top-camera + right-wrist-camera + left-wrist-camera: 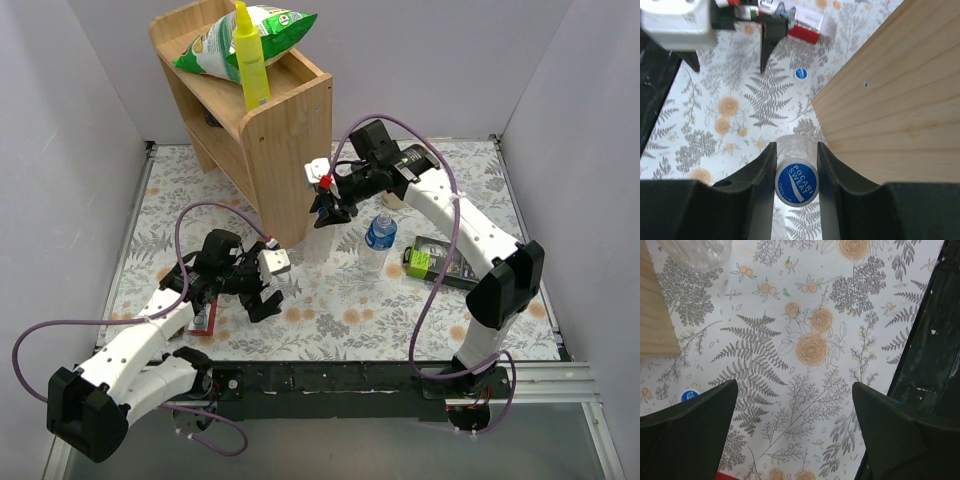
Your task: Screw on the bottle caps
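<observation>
My right gripper [795, 150] is shut on a blue cap [797, 183] marked "Pocari Sweat", which sits on top of the plain clear bottle [794, 145]. That bottle stands upright right beside the wooden shelf; in the top view it [319, 242] is under the right gripper [329, 210]. The blue-label bottle [379, 238] stands upright just to its right. A second blue cap [800, 73] lies flat on the floral mat; it peeks out beside my left finger [690, 395]. My left gripper [795, 390] is open and empty, low over the mat [264, 296].
The wooden shelf [270, 120] holds a green bag [245, 40] and a yellow bottle [250, 60]. A green-and-black box [438, 262] lies at the right. A red packet [805, 32] lies near the left gripper. The black front rail [935, 340] is at the mat's edge.
</observation>
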